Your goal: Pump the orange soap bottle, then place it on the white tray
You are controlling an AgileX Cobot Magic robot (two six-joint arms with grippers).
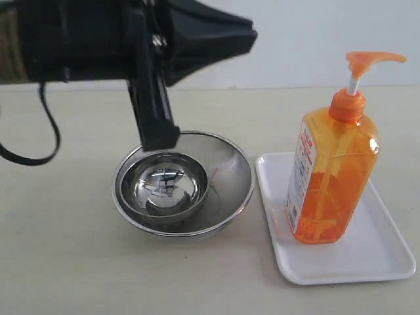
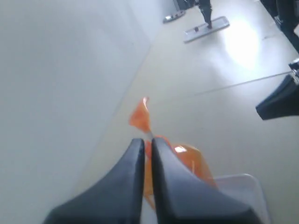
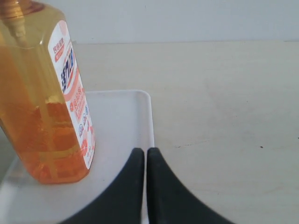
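**Bottle standing on tray, both sets of fingers empty**

The orange soap bottle [image 1: 331, 177] is standing upright on the white tray [image 1: 387, 262], which is lying on the counter [image 1: 65, 262]. The right fingers [image 3: 133, 186] are pressing together over the tray's rim, apart from the bottle and gripping nothing. Beside the tray, the left fingers [image 2: 126, 186] are hanging almost shut and empty above the nested steel bowls [image 1: 236, 170].

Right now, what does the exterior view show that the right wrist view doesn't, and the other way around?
Unlike the right wrist view, the exterior view shows two nested steel bowls, the left arm above them, and the pump head. Unlike the exterior view, the right wrist view shows the right gripper, shut on nothing. Both show the orange soap bottle standing on the white tray.
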